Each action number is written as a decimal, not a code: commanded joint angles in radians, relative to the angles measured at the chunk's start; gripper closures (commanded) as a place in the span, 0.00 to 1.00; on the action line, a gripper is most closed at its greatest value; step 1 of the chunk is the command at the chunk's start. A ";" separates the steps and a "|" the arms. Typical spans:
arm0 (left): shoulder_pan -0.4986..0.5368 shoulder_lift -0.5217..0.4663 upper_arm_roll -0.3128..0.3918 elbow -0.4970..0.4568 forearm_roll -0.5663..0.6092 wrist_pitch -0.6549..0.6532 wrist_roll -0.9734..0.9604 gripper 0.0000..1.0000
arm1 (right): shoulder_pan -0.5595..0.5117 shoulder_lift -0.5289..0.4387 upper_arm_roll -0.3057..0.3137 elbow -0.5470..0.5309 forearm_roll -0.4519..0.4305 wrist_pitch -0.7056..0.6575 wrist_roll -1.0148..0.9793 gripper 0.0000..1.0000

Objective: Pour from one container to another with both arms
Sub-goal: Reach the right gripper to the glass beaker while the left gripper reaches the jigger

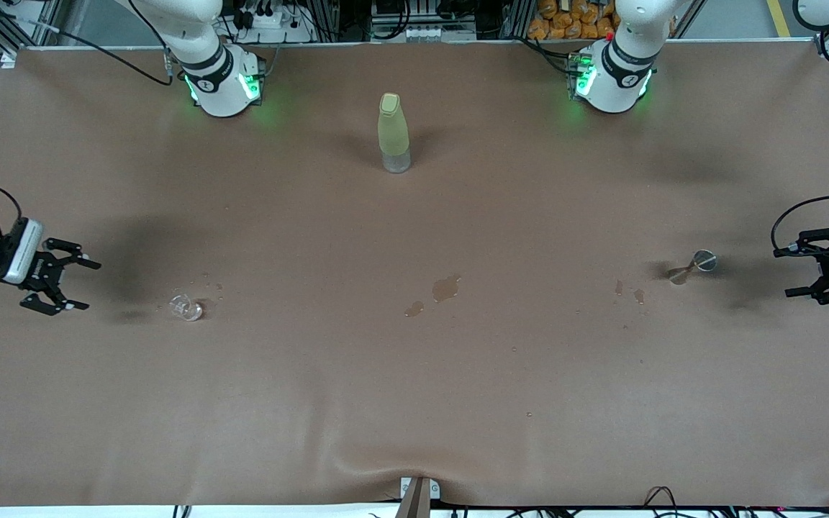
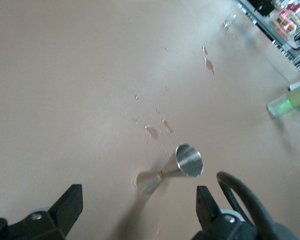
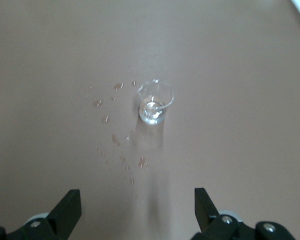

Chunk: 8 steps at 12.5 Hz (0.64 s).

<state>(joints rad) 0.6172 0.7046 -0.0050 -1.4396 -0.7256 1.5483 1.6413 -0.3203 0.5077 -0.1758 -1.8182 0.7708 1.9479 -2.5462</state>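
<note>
The bottle (image 1: pixel 393 133) stands upright mid-surface (image 1: pixel 414 403), between the arms' bases. Nearer the camera than it, toward the right arm's end, the glass cup (image 1: pixel 186 307) stands upright among droplets; toward the left arm's end, the jigger (image 1: pixel 694 265) stands upright. The right claw (image 1: pixel 76 284) near the cup and the left claw (image 1: pixel 796 272) near the jigger both gape wide, holding nothing.

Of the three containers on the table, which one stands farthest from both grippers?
The tall yellow-green bottle, upright between the arm bases. The glass cup sits beside the open right gripper; the metal jigger beside the open left gripper.
</note>
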 commanded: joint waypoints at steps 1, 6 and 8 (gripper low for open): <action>0.010 0.042 -0.001 0.007 -0.083 -0.011 0.012 0.00 | -0.013 0.086 -0.027 0.016 0.151 -0.079 -0.113 0.00; 0.004 0.091 -0.001 0.008 -0.104 -0.011 0.238 0.00 | -0.032 0.185 -0.045 0.017 0.318 -0.191 -0.261 0.00; -0.002 0.099 0.000 0.005 -0.062 -0.011 0.322 0.00 | -0.042 0.221 -0.045 0.017 0.384 -0.227 -0.331 0.00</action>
<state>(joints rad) 0.6178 0.7922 -0.0056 -1.4417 -0.8088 1.5483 1.8944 -0.3344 0.6906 -0.2274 -1.8167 1.0872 1.7627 -2.7468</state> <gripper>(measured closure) 0.000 0.000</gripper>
